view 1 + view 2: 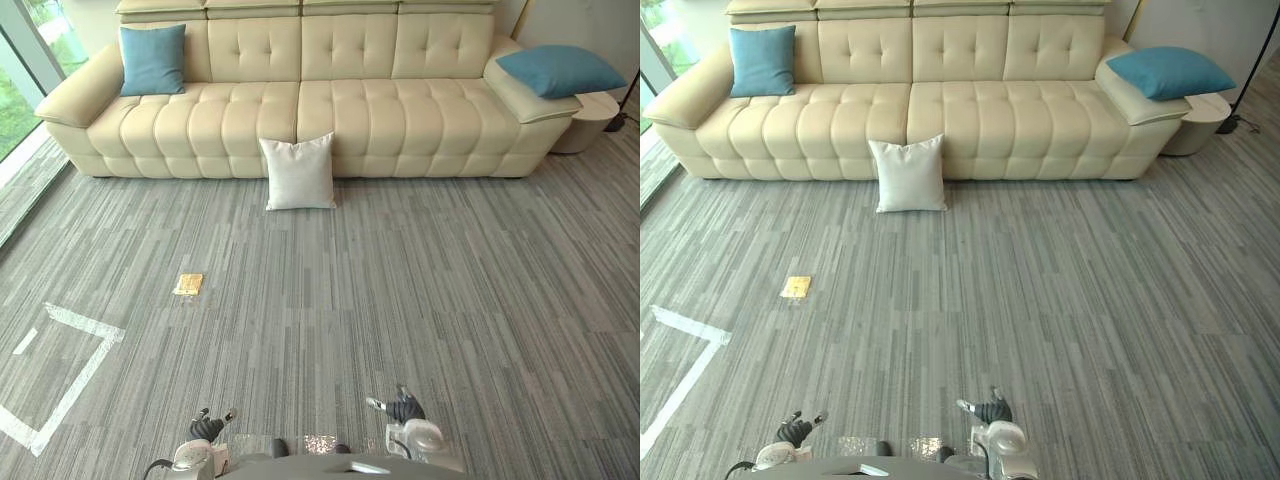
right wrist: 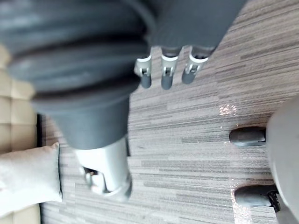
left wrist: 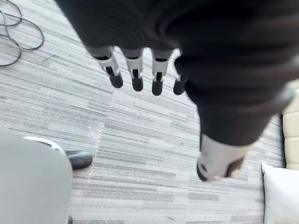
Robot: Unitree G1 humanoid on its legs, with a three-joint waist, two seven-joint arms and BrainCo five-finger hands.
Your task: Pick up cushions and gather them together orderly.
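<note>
A white cushion [image 1: 298, 172] stands on the carpet, leaning against the front of the cream sofa [image 1: 370, 110]. One blue cushion [image 1: 153, 59] rests upright in the sofa's left corner. Another blue cushion [image 1: 560, 70] lies on the right armrest. My left hand [image 1: 208, 428] and right hand [image 1: 403, 407] hang low near my body, far from the cushions. Both are open with relaxed fingers [image 3: 135, 77] and hold nothing. The right wrist view shows the white cushion [image 2: 28, 179] beside my right hand [image 2: 168, 70].
A small yellow plate [image 1: 189, 284] lies on the grey carpet to the left. White tape lines [image 1: 70, 375] mark the floor at the lower left. A round white side table [image 1: 590, 120] stands by the sofa's right end. A window runs along the left wall.
</note>
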